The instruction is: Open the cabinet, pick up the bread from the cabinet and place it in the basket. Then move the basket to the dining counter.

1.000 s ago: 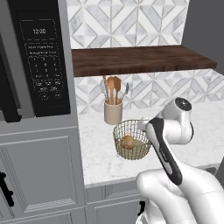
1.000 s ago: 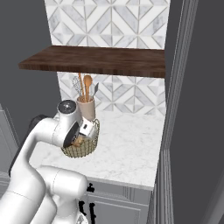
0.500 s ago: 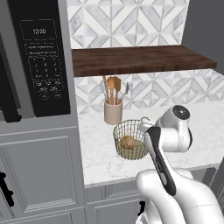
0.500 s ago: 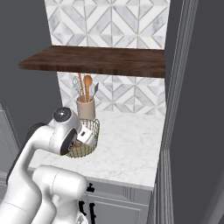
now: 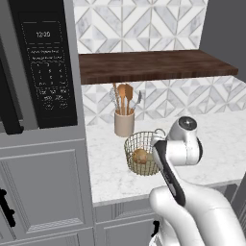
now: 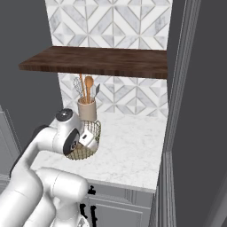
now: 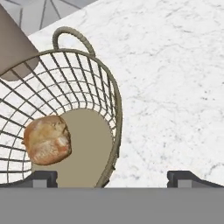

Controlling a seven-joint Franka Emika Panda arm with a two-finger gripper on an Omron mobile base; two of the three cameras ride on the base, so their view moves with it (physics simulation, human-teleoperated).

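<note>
The bread [image 7: 47,139], a small golden-brown bun, lies on the beige base inside the brass wire basket [image 7: 116,109]. The basket [image 5: 136,146] stands on the marble worktop below the dark wood shelf [image 5: 153,65]. My gripper [image 7: 113,178] hangs open just above the basket's right side. Its rim runs between the two fingertips, the left one [image 7: 43,177] over the basket's inside and the right one over the worktop. In the right base view the gripper [image 6: 89,142] sits over the basket [image 6: 82,153]. The dining counter is out of view.
A cream crock [image 5: 124,123] with wooden utensils stands right behind the basket, close to its loop handle [image 7: 70,33]. A black microwave [image 5: 45,67] and grey cupboards stand to the left. A dark tall panel [image 6: 195,111] bounds the worktop [image 6: 128,150] on the right.
The hand has sunk a little and drawn closer over the basket's edge. The jaws have stayed open, and the bread and basket have not moved.
</note>
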